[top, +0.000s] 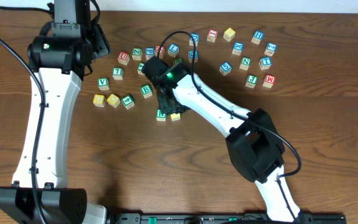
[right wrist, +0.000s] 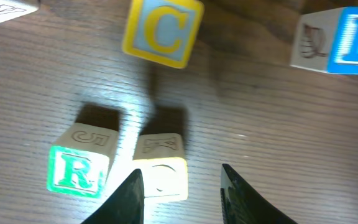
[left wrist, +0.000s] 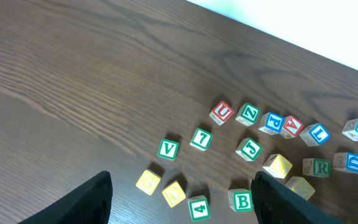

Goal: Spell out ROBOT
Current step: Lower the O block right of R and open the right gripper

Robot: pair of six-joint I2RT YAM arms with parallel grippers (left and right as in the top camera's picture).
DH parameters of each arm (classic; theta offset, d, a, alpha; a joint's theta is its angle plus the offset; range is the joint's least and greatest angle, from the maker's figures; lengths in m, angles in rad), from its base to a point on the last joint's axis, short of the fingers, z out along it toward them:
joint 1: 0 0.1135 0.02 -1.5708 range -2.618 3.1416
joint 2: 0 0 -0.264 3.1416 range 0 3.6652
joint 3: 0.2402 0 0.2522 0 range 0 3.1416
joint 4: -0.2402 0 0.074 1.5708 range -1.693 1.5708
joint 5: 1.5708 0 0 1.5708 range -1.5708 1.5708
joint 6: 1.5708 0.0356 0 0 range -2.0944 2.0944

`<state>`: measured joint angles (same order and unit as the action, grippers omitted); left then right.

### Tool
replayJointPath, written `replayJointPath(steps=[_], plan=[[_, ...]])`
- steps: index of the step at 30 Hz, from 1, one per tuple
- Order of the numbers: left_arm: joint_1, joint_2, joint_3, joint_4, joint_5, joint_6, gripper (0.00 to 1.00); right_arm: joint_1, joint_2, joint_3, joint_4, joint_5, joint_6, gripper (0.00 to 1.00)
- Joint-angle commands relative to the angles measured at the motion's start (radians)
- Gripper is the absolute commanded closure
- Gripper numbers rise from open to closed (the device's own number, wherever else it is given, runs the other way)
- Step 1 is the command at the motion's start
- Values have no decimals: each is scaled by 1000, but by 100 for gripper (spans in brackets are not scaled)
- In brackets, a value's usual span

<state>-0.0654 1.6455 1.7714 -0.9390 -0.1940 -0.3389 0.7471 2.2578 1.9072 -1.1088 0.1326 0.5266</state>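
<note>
Near the middle of the desk [top: 104, 155], the green R block [right wrist: 76, 171] sits just beside a yellow block [right wrist: 160, 177] whose letter is faint. The right jaws stand apart low over the yellow block, gripping nothing. The left jaws hang apart and empty above the desk to the left of the red U block.

One table [top: 328, 124] and two arms, the left arm [top: 48, 124] and the right arm [top: 210, 109]. From overhead, twenty-seven lettered blocks show. Counting outward from the green R block [top: 161, 114]: one yellow block [top: 175, 116] sits just beside it on the right. A near cluster [top: 127, 101] of fifteen lies above it and to its left. A far cluster [top: 245, 63] of ten lies well off to its upper right: five blue, two green, two red, one yellow.
</note>
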Motion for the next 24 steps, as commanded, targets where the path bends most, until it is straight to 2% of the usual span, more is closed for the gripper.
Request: replayJointPath(steps=[1,4,9,15,24], plan=[[3,10,-13,-2,-17,9,29,-6,-26,2,-5,34,8,67],[3,10,-13,-2,-17,9,29,-15,-26,2,-8,45,8,70],[3,10,-13,-2,-17,9,29,-21,-26,-26,-8,46,12,82],[3,10,-13,-2,-17,9,29,-22,-26,-100,24,43,31,83],[3,10,-13,-2,-17,9,29,-19,-26,-105,35,2,34,84]])
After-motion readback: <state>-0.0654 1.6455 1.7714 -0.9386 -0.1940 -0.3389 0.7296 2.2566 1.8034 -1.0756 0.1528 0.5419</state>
